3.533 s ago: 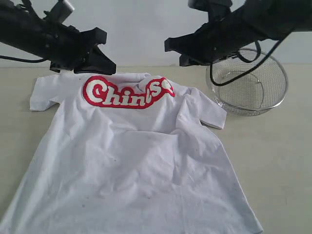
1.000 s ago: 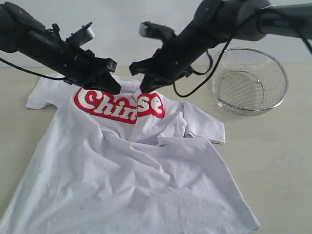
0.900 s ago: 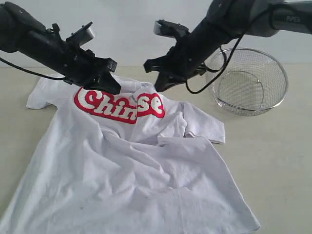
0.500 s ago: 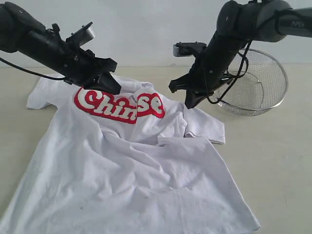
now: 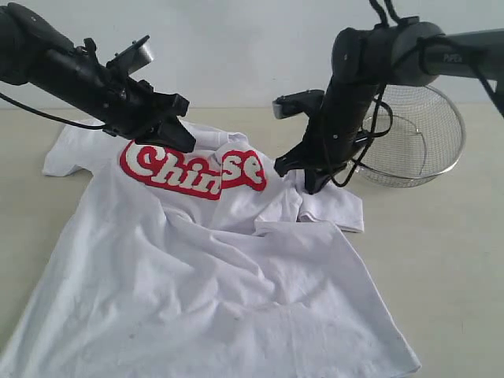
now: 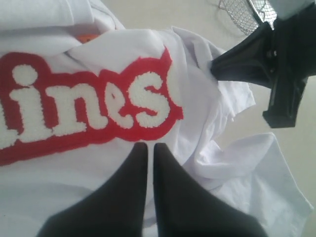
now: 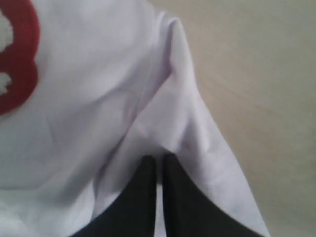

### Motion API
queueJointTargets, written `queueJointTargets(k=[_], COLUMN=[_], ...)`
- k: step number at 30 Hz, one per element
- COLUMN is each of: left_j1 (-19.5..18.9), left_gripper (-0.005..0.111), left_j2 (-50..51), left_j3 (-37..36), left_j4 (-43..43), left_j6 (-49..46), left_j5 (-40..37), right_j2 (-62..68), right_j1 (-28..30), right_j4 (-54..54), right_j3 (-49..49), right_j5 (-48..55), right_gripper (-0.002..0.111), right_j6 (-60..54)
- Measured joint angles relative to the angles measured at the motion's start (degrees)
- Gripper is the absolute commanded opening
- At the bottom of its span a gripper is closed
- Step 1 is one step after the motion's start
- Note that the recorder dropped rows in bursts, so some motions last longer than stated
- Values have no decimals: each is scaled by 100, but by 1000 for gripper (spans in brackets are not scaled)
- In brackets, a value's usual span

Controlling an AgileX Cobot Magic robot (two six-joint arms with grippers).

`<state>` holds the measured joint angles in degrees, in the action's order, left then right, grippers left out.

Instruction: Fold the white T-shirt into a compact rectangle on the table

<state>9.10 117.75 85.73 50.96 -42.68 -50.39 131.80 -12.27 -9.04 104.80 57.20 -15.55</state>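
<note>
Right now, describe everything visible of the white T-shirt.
The white short-sleeved cotton-looking T-shirt lies front up, wrinkled, on the pale beige table. Its red-outlined white lettering is bunched by a fold; an orange neck tag shows. Both arms' jaws are shut: left hovering above the lettering, right at a crumpled sleeve.

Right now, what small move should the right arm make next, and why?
Probably open the right gripper and pinch the sleeve at its tips. Its jaws are shut with no cloth visibly between them, and the tips point at a fold where that sleeve bunches inward, so the T-shirt does not lie flat enough to fold. The left gripper, also shut, hovers near the collar.
</note>
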Motion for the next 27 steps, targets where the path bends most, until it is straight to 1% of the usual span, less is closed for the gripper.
queueJointTargets(k=[4, 11, 15, 24, 27], left_j1=[0, 0, 0, 0, 0], left_gripper=[5, 5, 5, 5, 5], left_j2=[0, 0, 0, 0, 0], left_j3=[0, 0, 0, 0, 0], left_j4=[0, 0, 0, 0, 0], left_j6=[0, 0, 0, 0, 0], left_j5=[0, -10, -10, -113, -113], right_j2=[90, 184, 202, 519, 557], right_j1=[-241, -265, -265, -265, -265], right_j4=[422, 764, 1082, 1579, 1652], right_j3=[-9, -9, 4, 763, 1105], right_j5=[-203, -475, -828, -1191, -1112], right_gripper=[1, 1, 1, 1, 1], right_j6=[232, 488, 725, 812, 856])
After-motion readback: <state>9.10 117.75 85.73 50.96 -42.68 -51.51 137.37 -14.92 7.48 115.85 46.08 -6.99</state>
